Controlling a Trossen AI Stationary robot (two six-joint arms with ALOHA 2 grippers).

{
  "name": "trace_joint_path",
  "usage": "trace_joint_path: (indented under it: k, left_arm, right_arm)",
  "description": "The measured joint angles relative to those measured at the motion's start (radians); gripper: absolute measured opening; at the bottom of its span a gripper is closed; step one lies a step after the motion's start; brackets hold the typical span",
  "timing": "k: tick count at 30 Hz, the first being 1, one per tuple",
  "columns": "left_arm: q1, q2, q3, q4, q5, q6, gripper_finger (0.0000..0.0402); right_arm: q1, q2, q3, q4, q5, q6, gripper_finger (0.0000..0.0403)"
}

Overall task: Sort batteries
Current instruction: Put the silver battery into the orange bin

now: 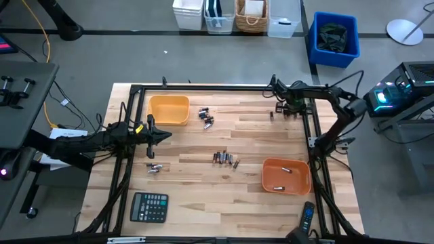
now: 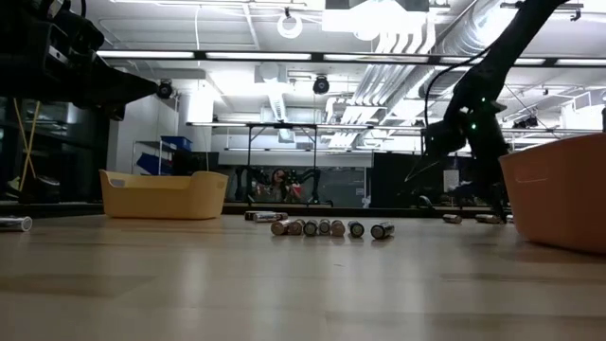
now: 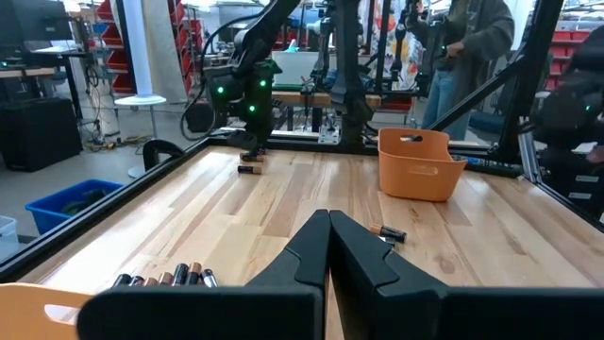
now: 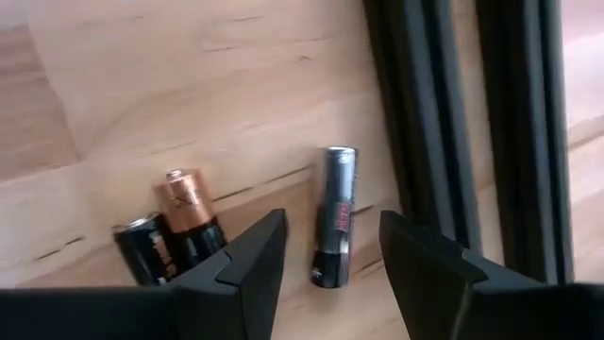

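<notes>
Batteries lie in groups on the wooden table: a row [image 1: 226, 159] at mid-table, a cluster [image 1: 206, 116] beside the yellow bin [image 1: 169, 110], a few [image 1: 154, 167] near the left edge, and two in the orange bin [image 1: 285, 176]. My right gripper [image 4: 332, 231] is open at the far right corner. Its fingertips stand on either side of a silvery battery [image 4: 335, 215] lying on the wood, without touching it. Two more cells [image 4: 184, 222] lie beside it. My left gripper [image 3: 328, 227] is shut and empty, hovering just near of the yellow bin [image 2: 163, 194].
A black frame rail [image 4: 444, 113] runs close beside the silvery battery. A calculator [image 1: 149, 207] and a remote control [image 1: 307, 218] lie at the near edge. A person [image 3: 472, 47] stands beyond the table's right side. Bare wood lies between the battery groups.
</notes>
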Motion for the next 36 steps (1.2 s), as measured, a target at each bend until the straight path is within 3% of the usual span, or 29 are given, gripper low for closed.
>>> trace_joint_path:
  k: [8,17,26,28,31,36]
  left_arm:
    - [0.000,0.000,0.000,0.000,0.000,0.000,0.0001]
    - [0.000,0.000,0.000,0.000,0.000,0.000,0.0001]
    - [0.000,0.000,0.000,0.000,0.000,0.000,0.0001]
    - [0.000,0.000,0.000,0.000,0.000,0.000,0.0001]
    - [0.000,0.000,0.000,0.000,0.000,0.000,0.0001]
    - [0.000,0.000,0.000,0.000,0.000,0.000,0.0001]
  right_arm:
    - [-0.002,0.059,0.007,0.013,-0.044,-0.083,0.0149]
    - [-0.014,0.056,0.008,0.026,-0.150,-0.182,0.0036]
    - [-0.005,0.039,0.009,-0.004,-0.158,-0.285,0.0036]
    - [0.005,-0.002,0.005,-0.034,-0.174,-0.297,0.0036]
    - [0.007,-0.077,-0.003,-0.080,-0.299,-0.308,0.0036]
    - [0.018,-0.194,-0.002,-0.111,-0.287,-0.273,0.0035]
